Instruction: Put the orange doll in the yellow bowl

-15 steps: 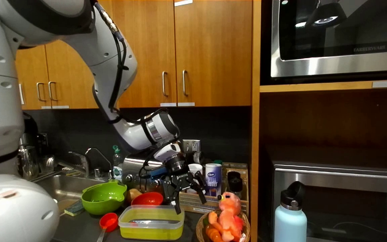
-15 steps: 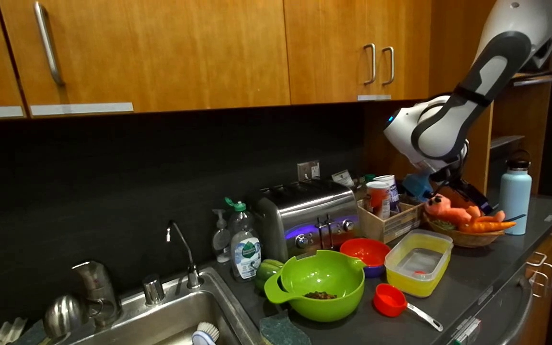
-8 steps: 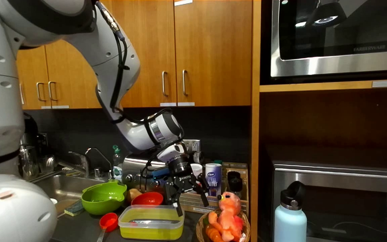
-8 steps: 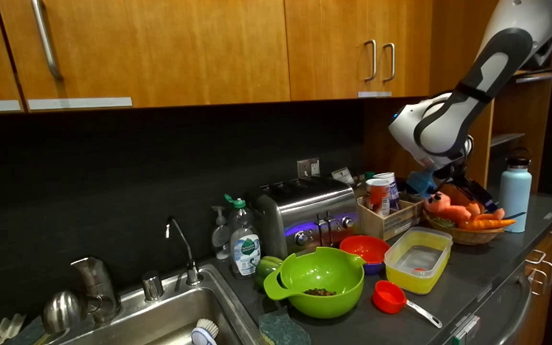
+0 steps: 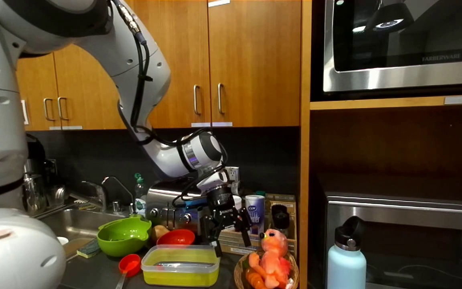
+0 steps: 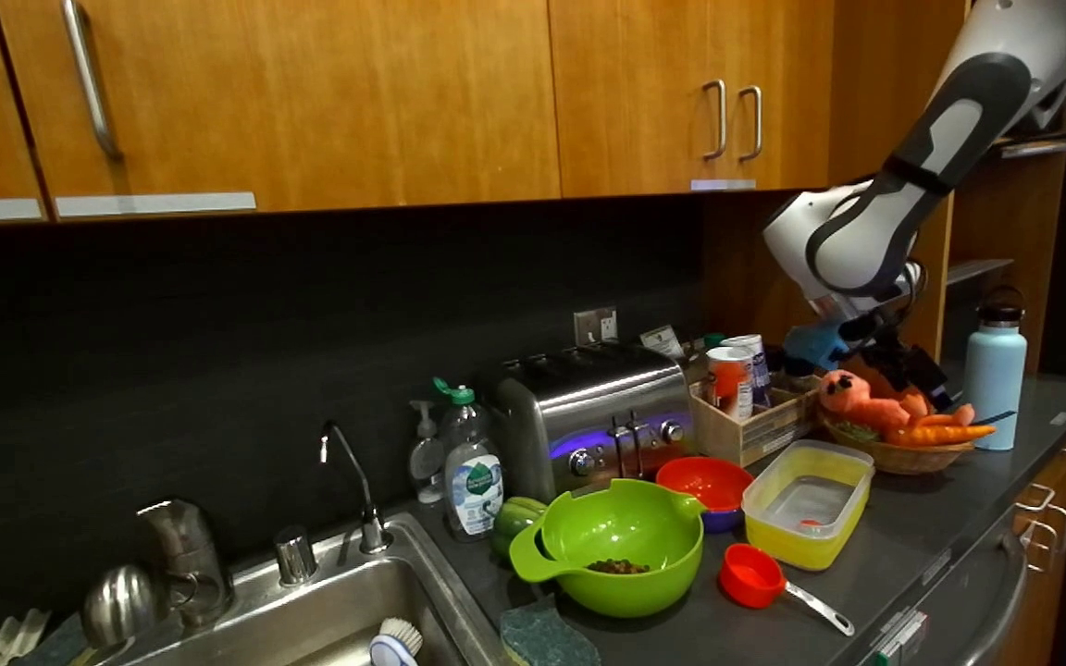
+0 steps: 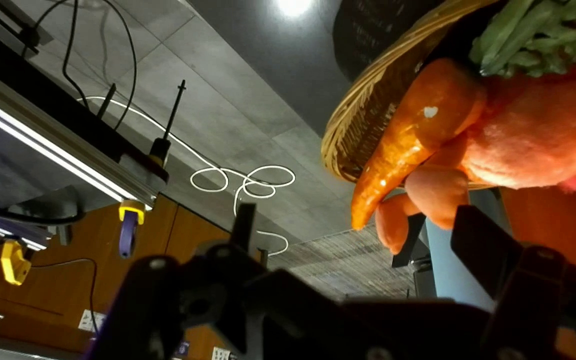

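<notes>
The orange doll point(image 5: 274, 259) lies on top of the wicker basket point(image 5: 239, 273), over an orange carrot-like item point(image 7: 403, 135). The doll also shows in an exterior view point(image 6: 877, 413), and its body point(image 7: 538, 135) and feet fill the right of the wrist view. The yellow bowl point(image 5: 181, 277) stands on the counter beside the basket; it also shows in an exterior view point(image 6: 806, 548). My gripper point(image 5: 233, 247) is open and empty, above the counter between bowl and basket in that view. In the wrist view my gripper point(image 7: 355, 222) has one dark finger by the doll's foot.
A light-blue bottle point(image 6: 996, 384) stands beyond the basket. A wooden box point(image 6: 750, 430) with cans and a toaster point(image 6: 602, 416) stand at the back. A green bowl point(image 6: 621, 592), a red bowl point(image 6: 704, 481) and a red measuring cup point(image 6: 750, 575) are on the counter.
My gripper has moved a little to the right toward the basket and slightly lower, staying open. The doll, basket and yellow bowl have not moved.
</notes>
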You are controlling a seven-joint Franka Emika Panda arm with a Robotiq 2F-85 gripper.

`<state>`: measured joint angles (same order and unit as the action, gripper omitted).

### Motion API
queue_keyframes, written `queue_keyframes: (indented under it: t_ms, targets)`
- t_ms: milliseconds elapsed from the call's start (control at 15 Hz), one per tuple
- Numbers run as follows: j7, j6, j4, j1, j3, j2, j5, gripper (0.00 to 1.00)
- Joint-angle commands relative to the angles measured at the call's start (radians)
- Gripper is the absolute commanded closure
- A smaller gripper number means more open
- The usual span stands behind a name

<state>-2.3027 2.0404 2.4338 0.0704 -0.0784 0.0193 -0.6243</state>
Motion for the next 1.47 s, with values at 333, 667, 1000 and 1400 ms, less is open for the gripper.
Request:
queue_keyframes:
  t_ms: [333,667,1000,1400]
  targets:
    - [0.595,0.049,0.066,0.070,-0.067,0.119,0.171,0.00]
    - [0.694,0.040,0.048,0.110,-0.072,0.110,0.184,0.00]
    - [0.891,0.032,0.046,0.097,-0.083,0.113,0.323,0.00]
    - [1.282,-0.028,0.049,0.092,-0.086,0.142,0.566,0.00]
